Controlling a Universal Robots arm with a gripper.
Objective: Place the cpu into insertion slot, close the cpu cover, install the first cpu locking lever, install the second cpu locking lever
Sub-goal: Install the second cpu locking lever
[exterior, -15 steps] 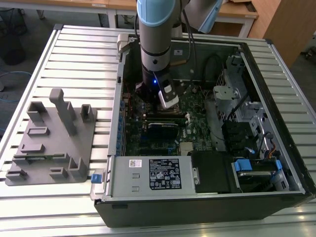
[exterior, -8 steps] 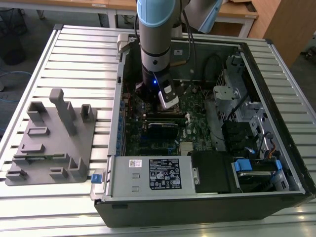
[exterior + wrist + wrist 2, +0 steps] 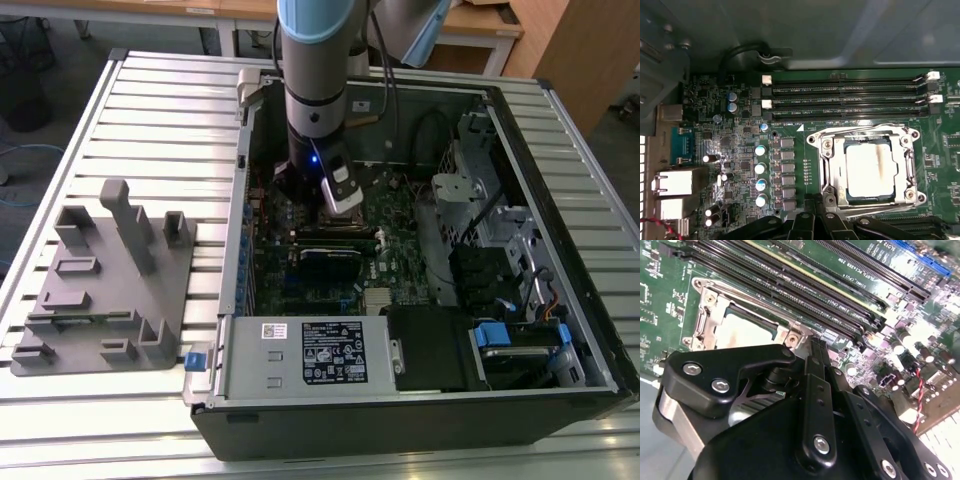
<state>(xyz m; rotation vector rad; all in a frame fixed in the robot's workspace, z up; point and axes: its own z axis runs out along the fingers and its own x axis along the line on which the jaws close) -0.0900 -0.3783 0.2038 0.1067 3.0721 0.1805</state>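
The arm stands over the open computer case [image 3: 420, 250], which lies on its side on a ribbed metal surface [image 3: 150, 110]. In the exterior view the end effector [image 3: 340, 200] is lowered into the case above the green motherboard [image 3: 390, 215], in the half of the board toward the exterior view's left.

In the first wrist view the cpu [image 3: 871, 169] sits flat inside the insertion slot [image 3: 826, 150], its pale metal top facing up and framed on all sides. The cpu cover [image 3: 910, 165] lies down over the chip, its cut-out centre exposing the pale top. A thin wire lever [image 3: 867, 128] runs along a socket edge next to memory slots [image 3: 845, 102]. Whether either lever is fully latched cannot be told from these views.

The black fingers [image 3: 812, 212] of the end effector appear just beside a socket corner next to a bank of memory slots. In the second wrist view the end effector [image 3: 815, 352] is drawn together to a narrow tip with nothing held between the fingers, and that tip stands at the corner of the insertion slot [image 3: 707, 307], close to a silver corner screw [image 3: 791, 339]. Contact with the socket frame cannot be confirmed.

A grey fixture tray [image 3: 105, 285] with upright blocks rests on the surface outside the case, toward the exterior view's left, well apart from the arm.
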